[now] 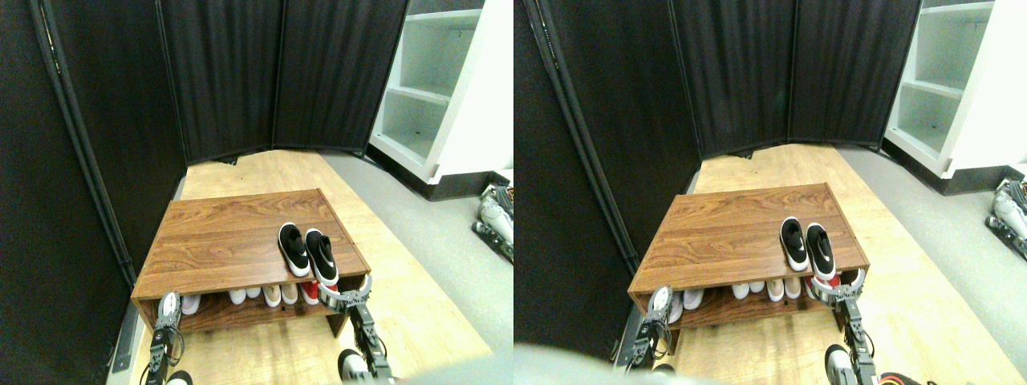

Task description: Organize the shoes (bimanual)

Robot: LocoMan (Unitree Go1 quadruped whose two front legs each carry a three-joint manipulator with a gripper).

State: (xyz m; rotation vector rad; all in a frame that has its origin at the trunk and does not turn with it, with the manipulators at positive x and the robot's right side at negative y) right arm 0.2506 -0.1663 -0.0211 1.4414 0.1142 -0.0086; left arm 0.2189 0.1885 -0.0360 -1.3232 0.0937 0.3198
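On top of the wooden rack (233,233), the shoes (307,253) sit paired near its front-right edge. Right gripper (345,295) gapes just below; left gripper (167,309): can't tell. Nudge heels flush, slowly.

1. I count two black sneakers (307,253) side by side on the shoe rack (233,233) top, near its right front corner.
2. Lower shelf: several pale shoes (273,295), one red shoe (310,292); exact number unclear.
3. Two grippers: left (167,309), right (347,297).
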